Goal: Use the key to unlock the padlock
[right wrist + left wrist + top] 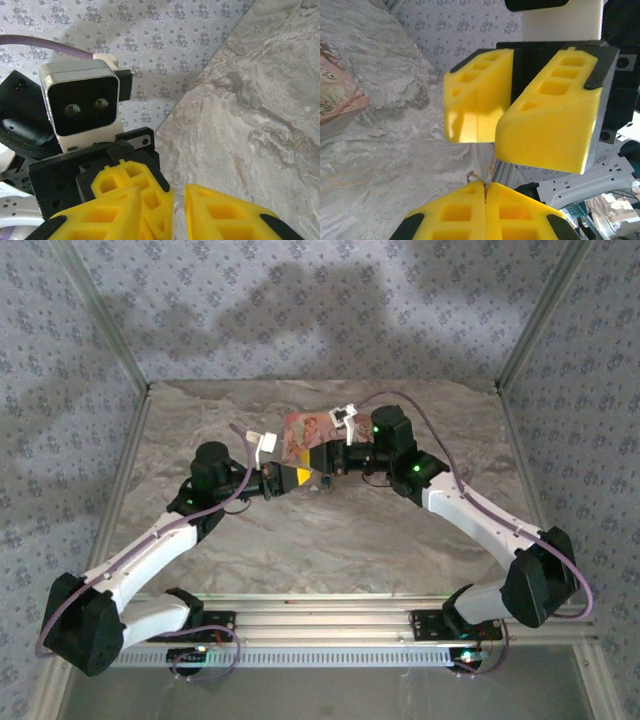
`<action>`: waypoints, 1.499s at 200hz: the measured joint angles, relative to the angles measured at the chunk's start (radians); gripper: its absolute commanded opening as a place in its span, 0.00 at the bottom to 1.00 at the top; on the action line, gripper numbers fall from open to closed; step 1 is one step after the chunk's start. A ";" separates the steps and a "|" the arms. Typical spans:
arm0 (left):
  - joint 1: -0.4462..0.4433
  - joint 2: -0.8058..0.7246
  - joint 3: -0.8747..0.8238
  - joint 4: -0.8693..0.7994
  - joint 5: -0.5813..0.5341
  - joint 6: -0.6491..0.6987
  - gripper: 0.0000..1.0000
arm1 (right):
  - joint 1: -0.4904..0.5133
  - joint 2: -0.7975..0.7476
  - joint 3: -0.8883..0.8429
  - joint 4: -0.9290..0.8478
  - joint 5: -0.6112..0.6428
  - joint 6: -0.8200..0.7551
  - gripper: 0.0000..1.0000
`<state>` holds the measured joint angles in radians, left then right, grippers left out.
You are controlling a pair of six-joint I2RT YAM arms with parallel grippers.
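Observation:
My left gripper (297,478) is shut on the key (491,172). Its thin metal blade and a small wire ring (473,175) poke out between the yellow fingertips in the left wrist view (485,192); the head is hidden inside the grip. My right gripper (329,461) faces it tip to tip above the table's middle. Its yellow fingers (545,125) hang just above the key's tip, and a narrow gap stays between the jaws (179,205), with bare table showing through it. The left gripper's fingers (137,187) sit just in front of the right one's. The padlock is partly in view below the right gripper.
A flat pink illustrated box (301,435) lies on the marble tabletop (330,540) just behind the two grippers, also at the left edge of the left wrist view (335,97). Patterned walls close in the back and sides. The left wrist camera (82,102) looms close to the right fingers.

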<state>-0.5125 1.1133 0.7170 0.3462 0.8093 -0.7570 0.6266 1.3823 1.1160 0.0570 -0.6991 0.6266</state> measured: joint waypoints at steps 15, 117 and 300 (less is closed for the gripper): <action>0.000 -0.010 0.000 -0.004 -0.010 0.004 0.00 | 0.000 0.000 -0.002 0.001 -0.005 0.010 0.17; 0.002 -0.042 0.000 -0.100 -0.036 0.066 0.05 | 0.001 0.000 0.000 -0.044 -0.034 -0.061 0.00; 0.009 -0.021 -0.001 0.071 0.021 -0.004 0.37 | -0.032 0.039 0.158 -0.279 -0.137 -0.284 0.00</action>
<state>-0.5034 1.0924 0.7158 0.4171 0.8303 -0.7612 0.5949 1.4212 1.2743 -0.2218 -0.8356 0.3424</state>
